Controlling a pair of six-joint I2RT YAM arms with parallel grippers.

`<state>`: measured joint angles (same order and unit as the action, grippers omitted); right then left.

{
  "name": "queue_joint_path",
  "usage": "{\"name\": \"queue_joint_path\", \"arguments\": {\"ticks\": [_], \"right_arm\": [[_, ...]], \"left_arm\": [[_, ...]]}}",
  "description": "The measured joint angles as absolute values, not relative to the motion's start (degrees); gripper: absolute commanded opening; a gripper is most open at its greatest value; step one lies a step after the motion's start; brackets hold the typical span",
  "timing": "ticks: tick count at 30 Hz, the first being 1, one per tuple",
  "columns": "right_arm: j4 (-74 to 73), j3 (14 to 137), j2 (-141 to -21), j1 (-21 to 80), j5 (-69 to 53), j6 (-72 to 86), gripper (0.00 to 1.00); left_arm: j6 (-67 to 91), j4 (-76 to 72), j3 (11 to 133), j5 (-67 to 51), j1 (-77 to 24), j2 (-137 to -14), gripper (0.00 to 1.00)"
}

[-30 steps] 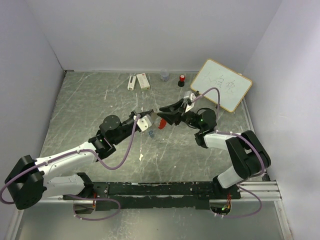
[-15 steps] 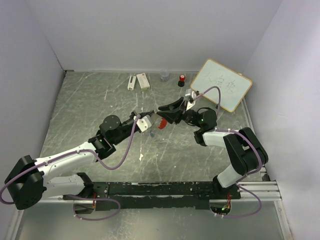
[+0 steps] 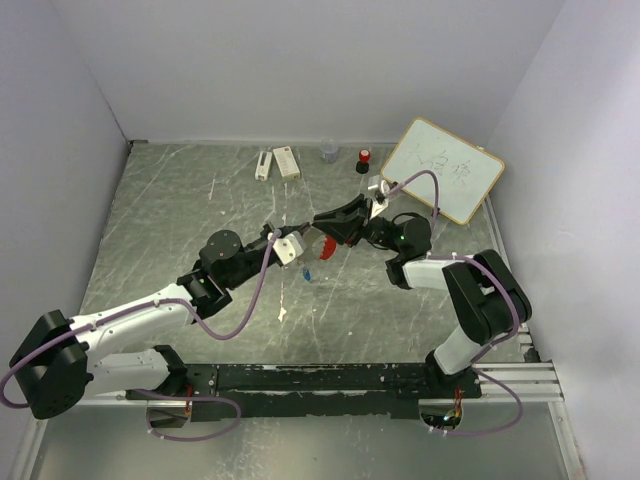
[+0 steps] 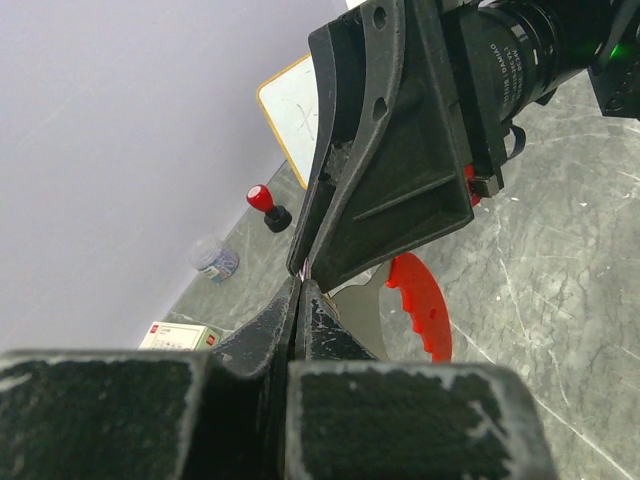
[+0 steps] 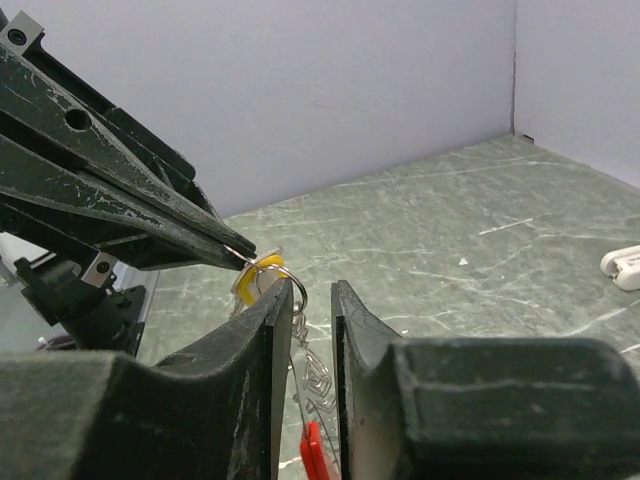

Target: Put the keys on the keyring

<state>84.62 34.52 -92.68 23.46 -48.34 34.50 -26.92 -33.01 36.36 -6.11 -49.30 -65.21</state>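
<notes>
The left claw [image 3: 292, 241] and right claw [image 3: 320, 221] meet tip to tip above the middle of the tabletop [image 3: 180, 220]. The left claw's 2 jaws are pressed fully together. Their points sit right at the keyring [image 5: 286, 281] and the brass-yellow key [image 5: 250, 279]. Which of the 2 the points actually pinch is too small to tell.

The right claw's fingers [image 5: 262, 345] stand a narrow gap apart. The keyring's wire loop rests at the tip of one finger, and the rest of the keyring hangs down through the gap. Whether the pads press on it I cannot tell. The brass-yellow key lies against the loop, just beside the left claw's points. The red tag [image 4: 420, 305] hangs below the right claw, clear of the tabletop in the left wrist view. A small blue tab [image 3: 306, 271] shows just under the left claw, on the side toward the arm bases.

Farther back toward the bases, a pale fleck [image 3: 283, 314] lies on the tabletop, too small to identify. Well beyond both claws, near the far wall, stand a red-capped stamp [image 3: 363, 158], a small jar [image 3: 329, 151] and 2 white boxes [image 3: 285, 161]. A whiteboard [image 3: 442, 170] lies beyond the right claw's wrist.
</notes>
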Motion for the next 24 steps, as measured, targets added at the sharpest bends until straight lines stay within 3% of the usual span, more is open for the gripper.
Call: {"name": "queue_joint_path", "arguments": {"ticks": [9, 19, 24], "right_arm": [[84.71, 34.72, -93.1, 23.46, -49.1, 35.31, 0.0], [83.9, 34.72, -92.92, 23.31, -48.49, 33.78, 0.0], [76.23, 33.93, -88.86, 24.16, -45.1, 27.42, 0.0]], "left_arm": [[-26.92, -33.04, 36.36, -6.09, -49.3, -65.49, 0.07], [-26.79, -33.17, 37.12, -5.85, -49.3, -66.83, 0.07], [-26.52, -32.91, 37.87, -5.34, -49.3, -68.01, 0.07]]}}
